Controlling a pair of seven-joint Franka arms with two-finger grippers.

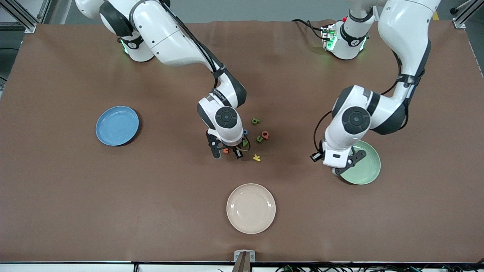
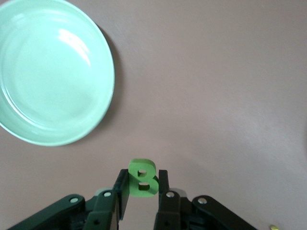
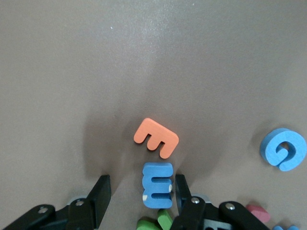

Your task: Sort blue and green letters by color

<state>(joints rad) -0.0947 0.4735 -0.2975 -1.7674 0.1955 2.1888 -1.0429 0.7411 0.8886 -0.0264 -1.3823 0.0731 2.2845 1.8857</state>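
Brown table [image 1: 75,207] with 3 plates, scattered foam letters.

Front cam: high, across the tabletop [image 1: 75,207], facing both arm bases, whole scene in frame. Left wrist cam: close, looking down past its own pincer [image 2: 144,184] at the green plate [image 2: 53,72]; front cam shares that plate. Right wrist cam: very close over the letter cluster [image 3: 158,184]; same cluster mid-table in front cam.
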